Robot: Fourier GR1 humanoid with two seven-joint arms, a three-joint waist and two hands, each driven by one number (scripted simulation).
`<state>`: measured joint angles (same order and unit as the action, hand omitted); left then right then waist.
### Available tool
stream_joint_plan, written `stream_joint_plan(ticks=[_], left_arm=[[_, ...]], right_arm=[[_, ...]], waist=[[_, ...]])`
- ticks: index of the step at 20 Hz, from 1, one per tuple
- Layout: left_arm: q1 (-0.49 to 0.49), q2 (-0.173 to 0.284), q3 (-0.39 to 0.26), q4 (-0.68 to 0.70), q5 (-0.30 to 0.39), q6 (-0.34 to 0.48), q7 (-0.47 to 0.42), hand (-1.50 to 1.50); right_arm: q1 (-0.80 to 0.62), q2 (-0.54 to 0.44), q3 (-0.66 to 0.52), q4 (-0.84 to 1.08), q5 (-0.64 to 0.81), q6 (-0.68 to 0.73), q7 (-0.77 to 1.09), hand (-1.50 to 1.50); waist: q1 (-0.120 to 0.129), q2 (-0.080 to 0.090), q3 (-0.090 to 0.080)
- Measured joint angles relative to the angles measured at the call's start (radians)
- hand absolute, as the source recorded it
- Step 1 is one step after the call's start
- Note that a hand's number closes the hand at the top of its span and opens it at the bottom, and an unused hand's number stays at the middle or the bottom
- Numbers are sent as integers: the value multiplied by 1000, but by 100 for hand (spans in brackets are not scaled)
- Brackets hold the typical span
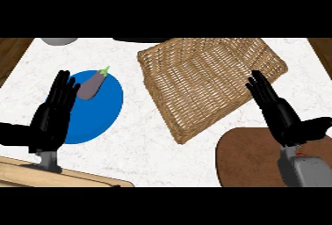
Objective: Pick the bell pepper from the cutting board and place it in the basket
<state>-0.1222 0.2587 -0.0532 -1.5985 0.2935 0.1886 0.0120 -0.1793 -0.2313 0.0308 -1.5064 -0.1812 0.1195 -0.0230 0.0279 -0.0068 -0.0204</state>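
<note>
No bell pepper shows plainly in the head view. A small red patch [301, 154] peeks out beside my right wrist, and I cannot tell what it is. A round dark brown cutting board [250, 158] lies at the lower right, partly under my right forearm. The wicker basket [207, 74] sits at the upper middle and holds nothing. My right hand [282, 118] is open with fingers straight up, over the basket's near right edge and the board. My left hand [52, 118] is open at the left, fingers up, holding nothing.
A blue plate [97, 118] beside my left hand carries a purple eggplant [91, 85]. A light wooden board [71, 178] lies at the lower left edge. A grey bowl [58, 41] and a dark object [139, 39] sit at the far edge.
</note>
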Motion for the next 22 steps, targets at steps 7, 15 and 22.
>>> stream_joint_plan(ticks=[7,15,22], left_arm=[[-1,107,-41,-1,-90,-89,-20,0],[-1,145,-83,7,-122,-162,-19,0],[2,153,-84,15,-137,-179,-31,0]], right_arm=[[23,-242,-79,-93,32,168,-89,150],[262,-181,88,-272,380,44,-382,-150],[376,-208,55,-480,708,-179,-222,-150]], waist=[[-45,2,16],[-55,3,15],[-68,-2,15]])
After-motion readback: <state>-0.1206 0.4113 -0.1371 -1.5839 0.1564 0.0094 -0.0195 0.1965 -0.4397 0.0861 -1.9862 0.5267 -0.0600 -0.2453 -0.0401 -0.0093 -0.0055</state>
